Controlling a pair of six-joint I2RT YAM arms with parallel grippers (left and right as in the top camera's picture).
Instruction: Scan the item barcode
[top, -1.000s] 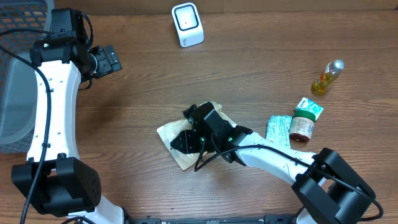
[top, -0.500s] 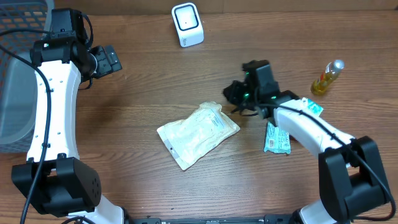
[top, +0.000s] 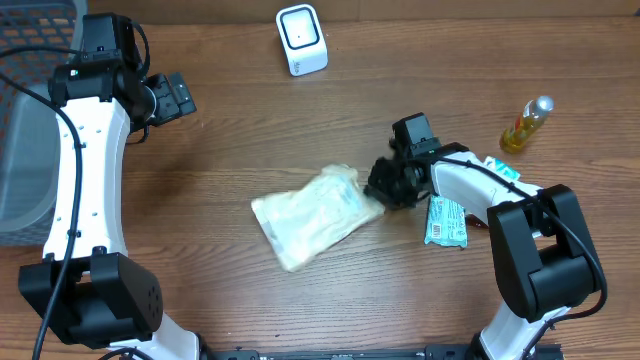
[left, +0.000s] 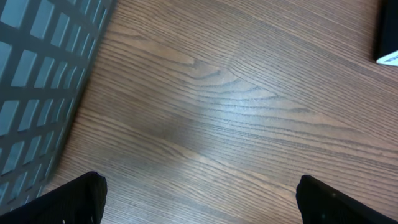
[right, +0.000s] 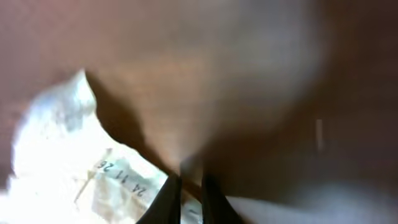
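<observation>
Reaching: right tool (top: 380, 190), shut and empty, touches the white pouch (top: 305, 215) at its three-o'clock edge; left tool (top: 178, 97) gapes empty. Next, lift it, barcode toward the scanner (top: 301, 38) at twelve o'clock.

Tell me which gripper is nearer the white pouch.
Right. The right gripper sits at the white pouch's right end; the left gripper hangs far off, up by the basket.

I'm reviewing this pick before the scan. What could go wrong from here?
1. The right claw meets the pouch only at its right edge; a thin pinch on a limp bag may slip.
2. No barcode shows on the pouch from overhead; carried to the far scanner, it may face the wrong way.
3. The green packet lies beside the right arm; a swing might knock it.
</observation>
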